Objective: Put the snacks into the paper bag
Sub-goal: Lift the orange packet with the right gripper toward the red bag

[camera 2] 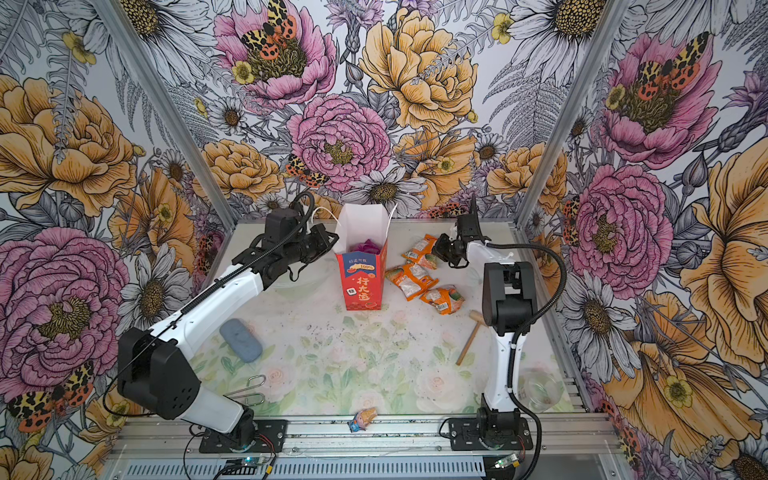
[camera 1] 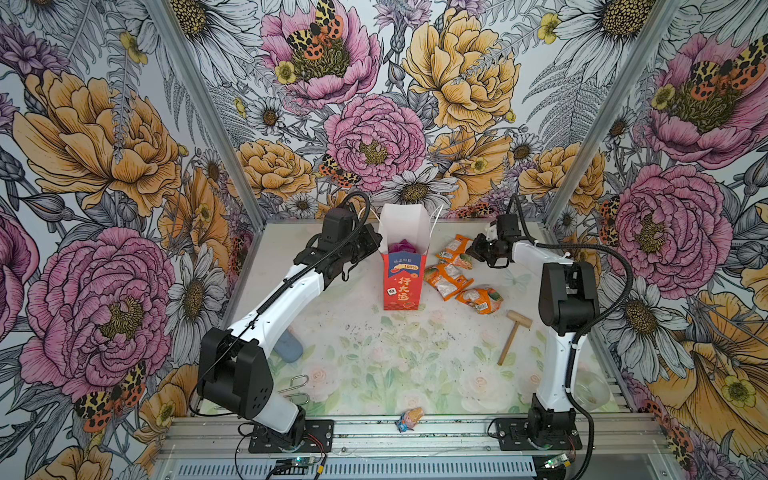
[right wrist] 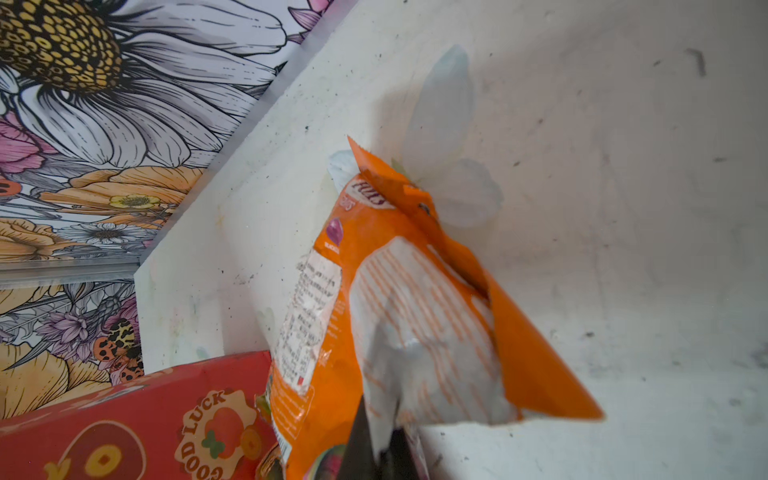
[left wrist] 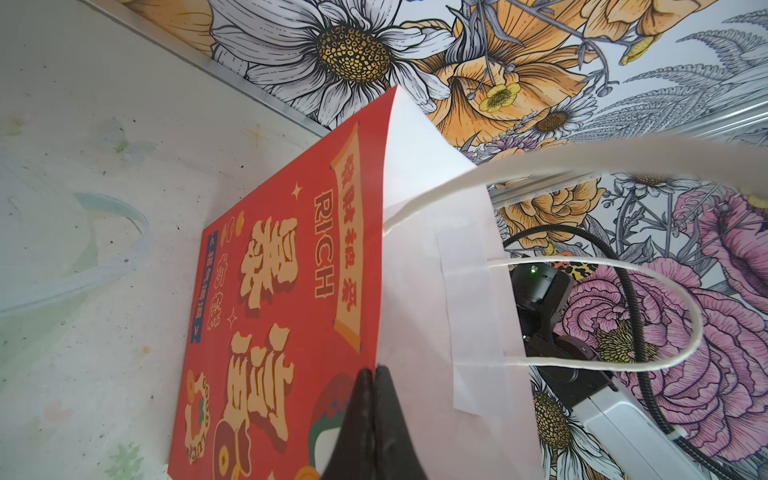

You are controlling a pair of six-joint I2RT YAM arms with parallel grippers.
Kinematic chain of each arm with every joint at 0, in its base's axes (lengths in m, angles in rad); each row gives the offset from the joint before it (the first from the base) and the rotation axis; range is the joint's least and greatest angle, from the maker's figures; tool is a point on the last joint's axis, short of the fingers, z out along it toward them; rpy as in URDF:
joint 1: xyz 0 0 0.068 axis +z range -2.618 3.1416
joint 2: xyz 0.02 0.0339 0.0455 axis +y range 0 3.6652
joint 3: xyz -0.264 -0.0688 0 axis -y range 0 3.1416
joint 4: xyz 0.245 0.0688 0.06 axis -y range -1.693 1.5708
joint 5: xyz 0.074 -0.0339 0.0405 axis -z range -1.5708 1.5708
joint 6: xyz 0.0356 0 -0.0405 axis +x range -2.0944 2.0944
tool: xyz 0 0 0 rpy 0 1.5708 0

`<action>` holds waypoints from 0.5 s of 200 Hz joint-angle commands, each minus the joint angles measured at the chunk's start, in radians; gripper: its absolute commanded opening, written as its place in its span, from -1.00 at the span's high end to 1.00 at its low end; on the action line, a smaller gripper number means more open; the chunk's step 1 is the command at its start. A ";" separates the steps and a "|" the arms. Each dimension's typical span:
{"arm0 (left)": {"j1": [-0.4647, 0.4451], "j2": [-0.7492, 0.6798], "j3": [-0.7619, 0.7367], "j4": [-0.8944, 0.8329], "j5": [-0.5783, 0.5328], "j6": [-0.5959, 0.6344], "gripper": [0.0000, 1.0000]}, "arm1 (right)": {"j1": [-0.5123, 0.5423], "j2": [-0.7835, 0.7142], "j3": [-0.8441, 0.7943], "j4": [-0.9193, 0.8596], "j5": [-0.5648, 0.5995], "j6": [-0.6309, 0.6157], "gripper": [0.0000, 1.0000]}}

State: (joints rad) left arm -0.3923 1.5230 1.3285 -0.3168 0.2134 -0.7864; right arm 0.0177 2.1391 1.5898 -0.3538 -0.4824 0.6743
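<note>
Snacks (camera 2: 411, 280) number four: three crinkly orange packets with white striped panels, and one purple packet (camera 1: 402, 246). The purple packet sits inside the paper bag (camera 1: 404, 286) and shows through the open top in both top views. The bag stands upright at the back middle of the desk (camera 1: 374, 353). It is red with gold characters, white inside, with white cord handles and a blue panel on its narrow side. The left fingers (left wrist: 365, 415) are pressed together on the bag's rim, one on the red outside and one on the white inside. Just right of the bag, the orange packets lie close together in a row: the far orange packet (camera 1: 456, 251), the middle orange packet (camera 1: 448, 279) and the near orange packet (camera 1: 480, 300), which shows a barcode. The right fingers (right wrist: 361, 436) pinch the far orange packet at its white panel.
</note>
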 commanded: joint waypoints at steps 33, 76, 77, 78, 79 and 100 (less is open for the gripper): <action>0.016 -0.021 -0.023 0.058 0.020 -0.008 1.00 | -0.035 -0.091 -0.035 0.125 -0.147 -0.022 1.00; 0.018 -0.021 -0.023 0.059 0.023 -0.010 1.00 | -0.069 -0.128 -0.040 0.188 -0.301 -0.009 1.00; 0.018 -0.021 -0.024 0.059 0.023 -0.010 1.00 | -0.070 -0.129 -0.040 0.188 -0.304 -0.010 1.00; 0.018 -0.020 -0.024 0.059 0.023 -0.010 1.00 | -0.071 -0.130 -0.039 0.188 -0.307 -0.009 1.00; 0.018 -0.020 -0.023 0.060 0.023 -0.010 1.00 | -0.071 -0.130 -0.039 0.187 -0.309 -0.010 1.00; 0.019 -0.019 -0.022 0.064 0.027 -0.011 1.00 | -0.087 -0.160 -0.030 0.188 -0.358 -0.008 1.00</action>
State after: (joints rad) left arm -0.3874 1.5227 1.3144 -0.2947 0.2180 -0.7872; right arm -0.0536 2.0747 1.5379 -0.2405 -0.7193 0.6682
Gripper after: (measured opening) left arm 0.050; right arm 0.044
